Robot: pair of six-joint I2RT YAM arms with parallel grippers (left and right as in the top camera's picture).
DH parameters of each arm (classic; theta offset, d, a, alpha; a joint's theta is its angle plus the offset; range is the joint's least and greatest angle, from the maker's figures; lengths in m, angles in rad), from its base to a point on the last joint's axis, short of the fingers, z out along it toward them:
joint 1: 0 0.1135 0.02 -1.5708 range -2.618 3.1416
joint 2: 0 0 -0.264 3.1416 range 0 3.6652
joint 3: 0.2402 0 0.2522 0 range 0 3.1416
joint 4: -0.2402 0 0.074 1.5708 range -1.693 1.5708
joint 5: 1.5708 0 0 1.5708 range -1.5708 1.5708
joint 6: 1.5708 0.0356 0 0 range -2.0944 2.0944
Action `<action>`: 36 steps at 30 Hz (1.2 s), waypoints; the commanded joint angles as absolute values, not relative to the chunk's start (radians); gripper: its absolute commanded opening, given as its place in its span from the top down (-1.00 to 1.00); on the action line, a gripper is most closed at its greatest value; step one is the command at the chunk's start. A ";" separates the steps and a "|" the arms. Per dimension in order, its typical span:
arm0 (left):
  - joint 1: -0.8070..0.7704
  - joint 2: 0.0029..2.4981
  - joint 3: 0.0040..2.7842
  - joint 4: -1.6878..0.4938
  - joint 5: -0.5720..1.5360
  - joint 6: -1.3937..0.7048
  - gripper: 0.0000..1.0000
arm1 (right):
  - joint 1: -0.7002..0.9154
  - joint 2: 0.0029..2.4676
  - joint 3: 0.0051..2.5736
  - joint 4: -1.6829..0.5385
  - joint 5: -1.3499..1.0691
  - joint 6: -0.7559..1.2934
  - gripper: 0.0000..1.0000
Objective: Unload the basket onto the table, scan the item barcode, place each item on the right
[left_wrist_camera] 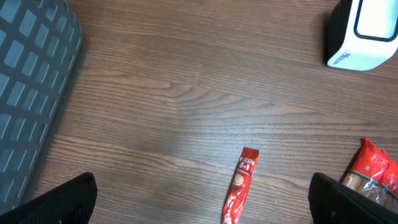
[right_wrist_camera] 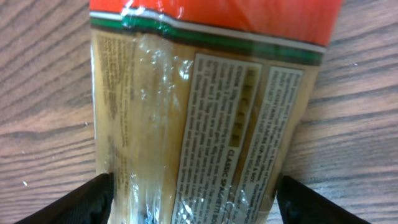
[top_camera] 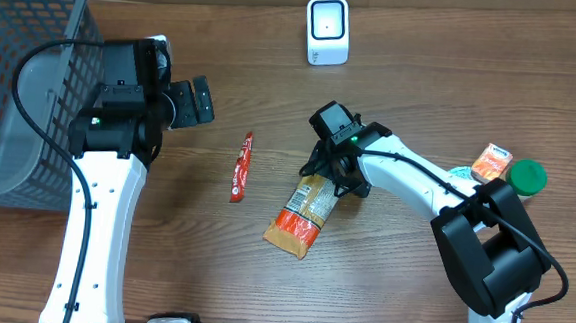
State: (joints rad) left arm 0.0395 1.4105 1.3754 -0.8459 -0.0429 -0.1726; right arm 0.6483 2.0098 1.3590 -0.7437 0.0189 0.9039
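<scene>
Two fingers of my right gripper (right_wrist_camera: 194, 205) straddle the orange-and-clear plastic spaghetti packet (top_camera: 299, 220), which lies flat on the brown wooden table (top_camera: 433, 90). They pinch it. My left gripper (top_camera: 199, 102) hangs wide open and empty.

Your left arm (top_camera: 98, 230) reaches straight up its side from the near edge, and your left hand (top_camera: 189, 102) at its end is turned toward the middle with both fingers (left_wrist_camera: 62, 199) spread as wide as they go, nothing between them. Your right arm (top_camera: 407, 179) folds back at the elbow and stretches toward the centre. There your right hand (top_camera: 330, 170) points steeply down, its fingers (right_wrist_camera: 81, 202) set wide apart.
</scene>
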 commanded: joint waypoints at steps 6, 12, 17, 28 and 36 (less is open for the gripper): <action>0.039 1.417 1.381 -0.845 -0.056 -0.160 -0.99 | 0.618 2.014 1.349 -0.818 0.062 0.405 -0.53; 0.039 1.417 1.381 -0.846 -0.056 -0.160 -1.00 | 0.605 2.011 1.356 -0.884 0.267 0.257 -0.61; 0.039 1.417 1.381 -0.845 -0.055 -0.160 -1.00 | 0.606 1.979 1.454 -0.979 0.197 0.264 -0.70; 0.039 1.417 1.381 -0.845 -0.056 -0.160 -1.00 | 0.587 1.945 1.496 -1.037 0.081 0.542 -1.00; 0.039 1.417 1.381 -0.845 -0.055 -0.160 -0.99 | 0.613 1.964 1.493 -1.042 0.043 0.521 -1.00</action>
State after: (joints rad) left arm 0.0391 1.4105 1.3754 -0.8463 -0.0429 -0.1722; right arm 0.5945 1.9793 1.4811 -1.0473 0.0654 0.5064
